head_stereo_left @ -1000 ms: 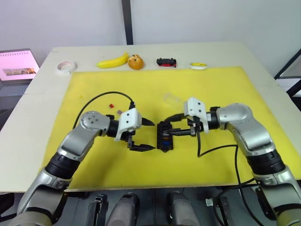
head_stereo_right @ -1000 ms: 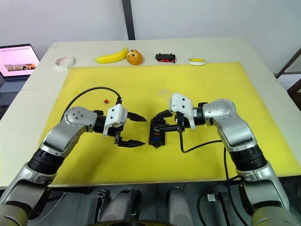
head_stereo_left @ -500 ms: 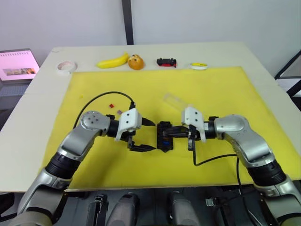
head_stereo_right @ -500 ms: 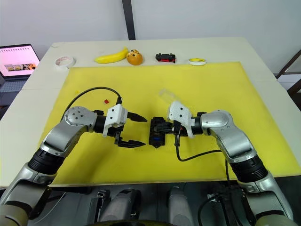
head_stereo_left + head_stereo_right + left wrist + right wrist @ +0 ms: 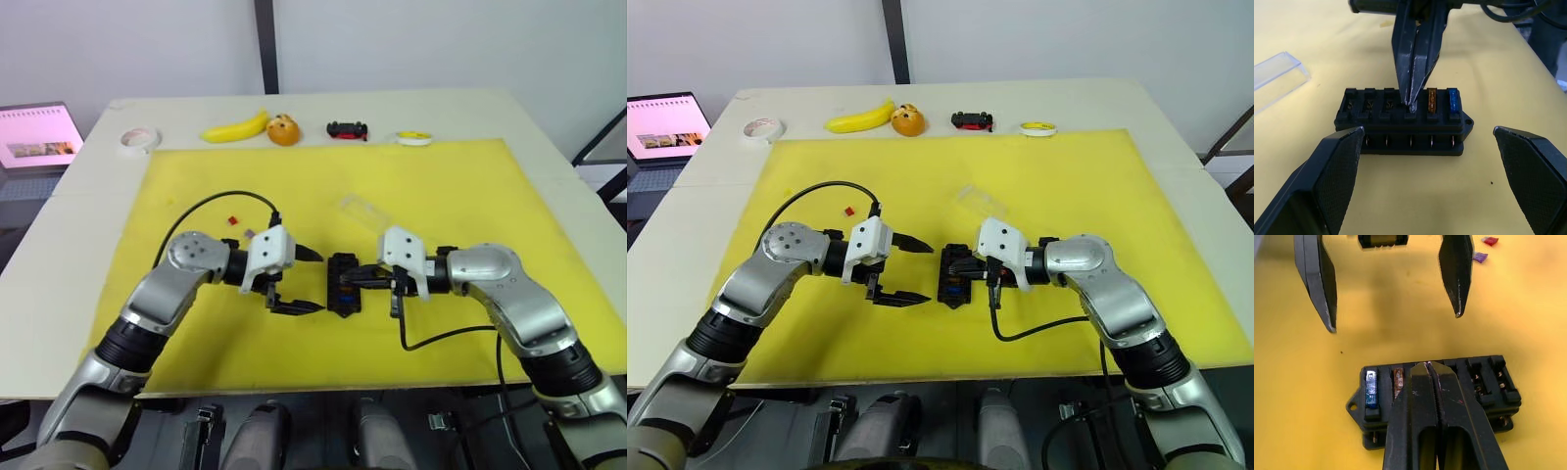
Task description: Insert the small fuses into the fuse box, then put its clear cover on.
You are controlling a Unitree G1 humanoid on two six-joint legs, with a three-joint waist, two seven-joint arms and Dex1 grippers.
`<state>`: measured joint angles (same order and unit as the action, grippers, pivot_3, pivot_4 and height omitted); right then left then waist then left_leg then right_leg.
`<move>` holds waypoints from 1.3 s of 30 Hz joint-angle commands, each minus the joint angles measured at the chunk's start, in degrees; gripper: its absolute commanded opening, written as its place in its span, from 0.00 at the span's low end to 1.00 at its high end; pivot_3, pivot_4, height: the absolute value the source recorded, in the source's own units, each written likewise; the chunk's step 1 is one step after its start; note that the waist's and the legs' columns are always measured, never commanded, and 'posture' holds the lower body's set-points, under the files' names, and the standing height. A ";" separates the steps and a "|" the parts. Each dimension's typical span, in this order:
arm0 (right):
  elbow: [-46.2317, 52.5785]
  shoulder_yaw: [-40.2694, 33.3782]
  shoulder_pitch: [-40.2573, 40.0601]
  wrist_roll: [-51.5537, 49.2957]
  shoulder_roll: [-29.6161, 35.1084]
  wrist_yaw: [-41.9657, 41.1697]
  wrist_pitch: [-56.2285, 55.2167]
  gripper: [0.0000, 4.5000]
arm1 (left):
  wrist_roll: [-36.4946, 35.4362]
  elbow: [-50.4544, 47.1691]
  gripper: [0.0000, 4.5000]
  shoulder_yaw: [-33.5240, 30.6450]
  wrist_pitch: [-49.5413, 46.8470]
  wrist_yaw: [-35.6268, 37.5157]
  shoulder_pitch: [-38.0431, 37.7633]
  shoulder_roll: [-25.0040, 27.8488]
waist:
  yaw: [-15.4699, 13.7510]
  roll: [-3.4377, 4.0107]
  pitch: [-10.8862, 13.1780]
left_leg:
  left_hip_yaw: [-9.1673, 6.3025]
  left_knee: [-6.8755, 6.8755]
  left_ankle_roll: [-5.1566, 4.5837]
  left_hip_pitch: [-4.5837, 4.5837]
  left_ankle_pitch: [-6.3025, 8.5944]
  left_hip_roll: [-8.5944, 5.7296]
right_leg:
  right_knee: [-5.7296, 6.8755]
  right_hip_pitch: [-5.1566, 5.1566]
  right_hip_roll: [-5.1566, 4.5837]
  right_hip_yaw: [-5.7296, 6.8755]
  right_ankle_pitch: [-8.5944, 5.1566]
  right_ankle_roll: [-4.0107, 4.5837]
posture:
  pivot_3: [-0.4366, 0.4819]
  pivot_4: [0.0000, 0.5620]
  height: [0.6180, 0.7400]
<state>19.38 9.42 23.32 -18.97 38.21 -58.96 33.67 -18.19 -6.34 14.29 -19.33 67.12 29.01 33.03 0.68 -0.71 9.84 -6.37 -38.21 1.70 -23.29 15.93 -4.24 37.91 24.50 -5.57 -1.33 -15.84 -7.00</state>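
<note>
The black fuse box [image 5: 343, 286] lies mid-mat, with a brown fuse [image 5: 1432, 99] and a blue fuse [image 5: 1453, 99] seated at one end of its top row. My right gripper [image 5: 356, 277] is shut, its tips pressed on the slot beside the brown fuse; anything between them is hidden. Just to the box's left, my left gripper [image 5: 319, 282] stands open, its fingers apart from the box. A red fuse [image 5: 232, 219] and a purple fuse [image 5: 249, 233] lie loose on the mat behind the left gripper. The clear cover [image 5: 362, 209] rests on the mat behind the box.
The yellow mat [image 5: 470, 186] covers most of the white table. Along the far edge lie a tape roll [image 5: 138, 139], a banana [image 5: 235, 127], an orange fruit [image 5: 283, 128], a toy car [image 5: 347, 128] and a small yellow roll [image 5: 413, 137]. A laptop [image 5: 37, 137] sits far left.
My right gripper has moved slightly down and back toward me on the fuse box, uncovering the clear cover behind it. The left arm has not moved.
</note>
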 commanded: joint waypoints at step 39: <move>16.48 -10.25 -4.43 -12.80 -1.04 21.27 11.05 0.99 | -48.02 13.21 1.00 -46.31 -71.70 -42.40 -0.49 -5.08 | -1.02 0.01 -0.03 | -0.08 0.14 -0.28 0.92 0.21 0.03 | -0.37 -1.07 0.01 0.10 0.03 0.03 | 0.48 0.27 1.00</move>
<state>34.84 -2.43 18.61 -33.73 37.17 -38.59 46.00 -64.80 4.92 -28.71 -88.52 26.80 28.14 27.83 -0.33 -0.70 9.82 -6.45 -38.07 1.53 -22.37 16.08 -4.21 37.54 23.45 -5.56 -1.25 -15.81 -6.97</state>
